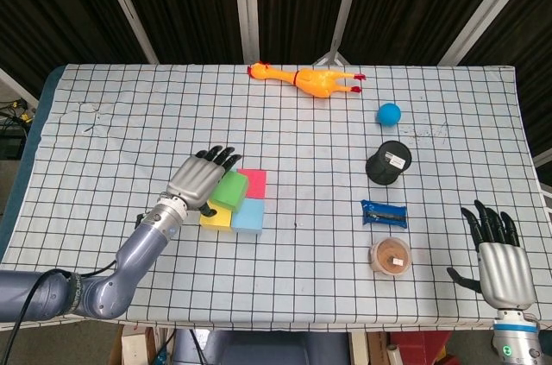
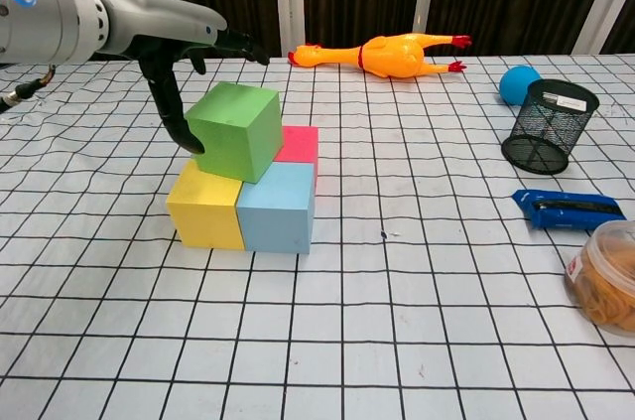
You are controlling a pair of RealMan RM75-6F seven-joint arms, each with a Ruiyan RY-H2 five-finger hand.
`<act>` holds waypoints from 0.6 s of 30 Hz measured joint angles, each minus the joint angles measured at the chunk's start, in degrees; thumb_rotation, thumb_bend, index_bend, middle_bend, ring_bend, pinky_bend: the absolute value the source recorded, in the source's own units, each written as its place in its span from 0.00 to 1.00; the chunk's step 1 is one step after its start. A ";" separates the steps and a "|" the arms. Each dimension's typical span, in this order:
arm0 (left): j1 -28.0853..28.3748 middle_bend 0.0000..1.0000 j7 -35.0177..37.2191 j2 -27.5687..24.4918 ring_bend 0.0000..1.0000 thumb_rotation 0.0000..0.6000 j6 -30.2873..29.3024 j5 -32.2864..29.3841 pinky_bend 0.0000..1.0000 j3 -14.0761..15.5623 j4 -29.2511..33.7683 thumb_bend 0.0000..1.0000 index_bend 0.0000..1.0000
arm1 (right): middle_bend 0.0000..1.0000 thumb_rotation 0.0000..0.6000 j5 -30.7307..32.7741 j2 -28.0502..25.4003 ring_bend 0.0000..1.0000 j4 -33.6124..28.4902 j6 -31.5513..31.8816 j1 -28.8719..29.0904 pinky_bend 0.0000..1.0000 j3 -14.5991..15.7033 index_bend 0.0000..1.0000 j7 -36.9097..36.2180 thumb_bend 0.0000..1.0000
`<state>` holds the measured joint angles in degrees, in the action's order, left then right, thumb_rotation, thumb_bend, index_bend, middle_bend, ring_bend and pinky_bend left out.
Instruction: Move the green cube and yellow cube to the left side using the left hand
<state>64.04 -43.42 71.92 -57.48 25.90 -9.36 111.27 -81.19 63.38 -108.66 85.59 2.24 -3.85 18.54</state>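
Observation:
A green cube (image 2: 235,130) sits on top of a block of cubes: a yellow cube (image 2: 205,207) at front left, a light blue one (image 2: 278,209) at front right, a red one (image 2: 299,144) behind. My left hand (image 1: 200,179) hovers over the green cube (image 1: 230,190), fingers spread above its top and the thumb (image 2: 171,107) down by its left face. It holds nothing. Much of the yellow cube (image 1: 216,218) shows beside the hand in the head view. My right hand (image 1: 498,260) hovers open at the table's near right corner.
A rubber chicken (image 1: 309,79) lies at the far edge. On the right are a blue ball (image 1: 389,113), a black mesh cup (image 1: 389,163), a blue packet (image 1: 383,212) and a round tub (image 1: 390,255). The checked cloth (image 1: 112,132) to the left of the cubes is bare.

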 measured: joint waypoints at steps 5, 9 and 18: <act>0.25 0.20 0.04 0.74 0.26 1.00 -0.96 1.29 0.34 0.39 -0.66 0.02 0.18 | 0.00 1.00 0.04 -0.18 0.06 0.04 0.31 -0.12 0.00 -0.12 0.12 -0.64 0.04; -0.05 0.27 0.77 1.42 0.31 1.00 -2.43 3.16 0.37 0.40 -1.29 0.03 0.21 | 0.00 1.00 0.12 -0.32 0.06 0.10 0.42 -0.20 0.00 -0.18 0.12 -1.26 0.04; -0.50 0.33 1.82 3.00 0.33 1.00 -2.96 4.85 0.37 0.94 -4.30 0.04 0.24 | 0.00 1.00 0.88 -0.59 0.06 0.00 -0.39 0.08 0.00 -0.23 0.12 -1.62 0.04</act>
<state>63.54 -41.59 74.92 -60.44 30.75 -8.41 106.97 -80.30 62.79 -108.66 85.20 2.32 -4.08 16.91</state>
